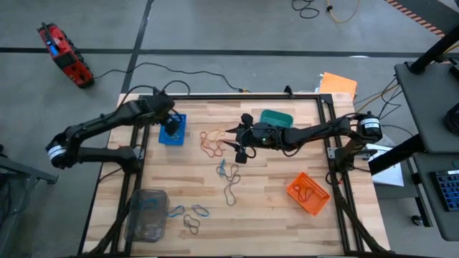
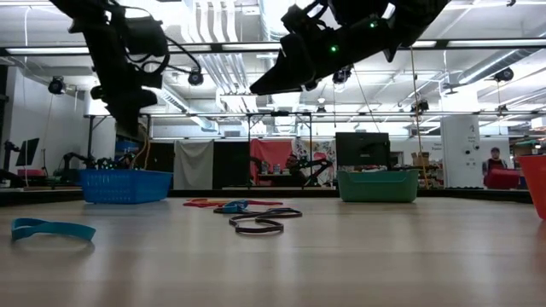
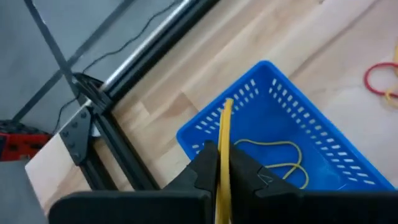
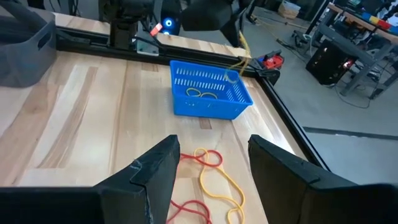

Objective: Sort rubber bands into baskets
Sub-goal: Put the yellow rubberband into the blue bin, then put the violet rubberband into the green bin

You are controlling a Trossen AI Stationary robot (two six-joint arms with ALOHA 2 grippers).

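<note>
My left gripper (image 3: pixel 222 154) hovers over the blue basket (image 1: pixel 172 132), shut on a yellow rubber band (image 3: pixel 226 118). Another yellow band (image 3: pixel 277 158) lies inside the blue basket (image 3: pixel 292 130). My right gripper (image 4: pixel 214 155) stands open, raised over the table's middle. Below and ahead of it, red and yellow rubber bands (image 4: pixel 214 177) lie flat on the wood (image 1: pixel 211 142). More bands lie loose at the middle (image 1: pixel 229 180) and near the front left (image 1: pixel 192 215). Three further baskets stand on the table: teal (image 1: pixel 276 118), orange (image 1: pixel 308 193) and clear-grey (image 1: pixel 147 213). My left gripper pinches the yellow rubber band (image 3: pixel 224 165) between its two fingers, which slant down from the table's left over the blue basket. The band sticks out past the fingertips and hangs slack (image 4: pixel 241 53) toward the basket's rim, clear of the table.
A dark metal frame (image 1: pixel 237 97) borders the wooden table. A flat orange sheet (image 1: pixel 338 84) lies beyond the far right corner. Black cables and a red device (image 1: pixel 66 56) are on the floor behind.
</note>
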